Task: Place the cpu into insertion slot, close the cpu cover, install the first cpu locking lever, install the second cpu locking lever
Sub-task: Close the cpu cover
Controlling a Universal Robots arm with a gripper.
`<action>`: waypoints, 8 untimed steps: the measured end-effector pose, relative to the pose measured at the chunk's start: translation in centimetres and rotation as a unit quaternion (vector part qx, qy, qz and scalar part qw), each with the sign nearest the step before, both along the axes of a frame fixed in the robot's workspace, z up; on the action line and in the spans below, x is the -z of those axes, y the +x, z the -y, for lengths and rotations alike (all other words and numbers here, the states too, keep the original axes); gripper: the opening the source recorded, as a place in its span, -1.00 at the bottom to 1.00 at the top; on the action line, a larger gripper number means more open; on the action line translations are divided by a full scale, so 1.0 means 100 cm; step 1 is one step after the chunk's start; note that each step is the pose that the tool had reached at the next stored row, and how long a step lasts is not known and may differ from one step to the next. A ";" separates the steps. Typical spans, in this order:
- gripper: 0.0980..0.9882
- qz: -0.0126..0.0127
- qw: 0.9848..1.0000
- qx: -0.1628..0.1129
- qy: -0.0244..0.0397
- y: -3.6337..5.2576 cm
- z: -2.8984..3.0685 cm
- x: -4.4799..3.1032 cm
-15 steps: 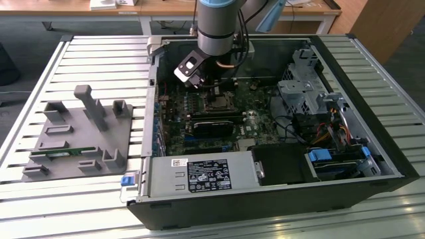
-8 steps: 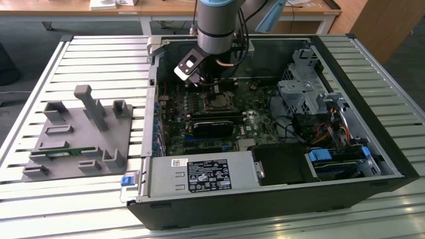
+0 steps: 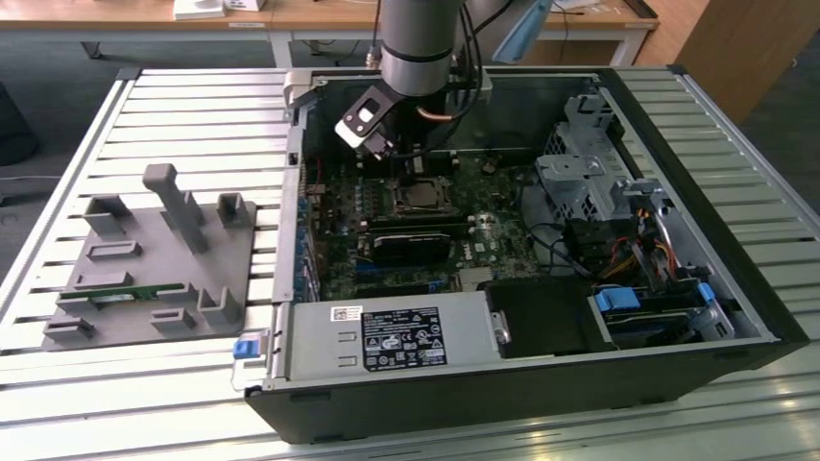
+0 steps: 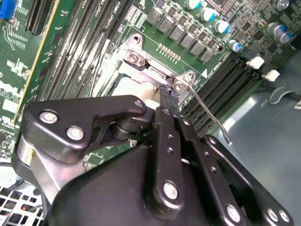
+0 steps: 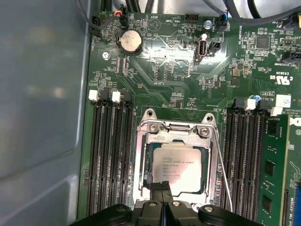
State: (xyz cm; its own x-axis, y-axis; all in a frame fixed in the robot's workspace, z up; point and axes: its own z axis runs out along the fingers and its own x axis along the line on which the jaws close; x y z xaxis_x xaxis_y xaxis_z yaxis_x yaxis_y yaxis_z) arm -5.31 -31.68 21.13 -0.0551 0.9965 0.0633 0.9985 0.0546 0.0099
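Inside pc case (image 3: 448,403), cpu (image 5: 176,167) sits in insertion slot (image 5: 148,181) w/ cpu cover (image 5: 178,134) down; gripper (image 5: 162,188) tips together, empty

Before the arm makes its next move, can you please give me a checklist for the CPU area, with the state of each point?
1. cpu seated flat: ok.
2. cpu cover down over it: ok.
3. locking lever latched: not ok, its end stands free over the memory slots.
4. second locking lever latched: cannot tell.
5. gripper shut, at the cover's edge: ok.
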 end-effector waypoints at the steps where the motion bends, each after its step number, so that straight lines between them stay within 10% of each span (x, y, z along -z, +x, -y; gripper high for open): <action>1: -0.98 0.000 1.000 0.000 0.000 0.0000 0.0000 -0.0008; 8: -0.98 0.000 1.000 0.000 0.000 0.0005 0.0007 -0.0053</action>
State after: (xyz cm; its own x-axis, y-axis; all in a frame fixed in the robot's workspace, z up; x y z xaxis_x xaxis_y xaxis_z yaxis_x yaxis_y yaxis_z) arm -5.27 -31.75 21.66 -0.0551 0.9965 0.0634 0.9985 0.0546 0.0097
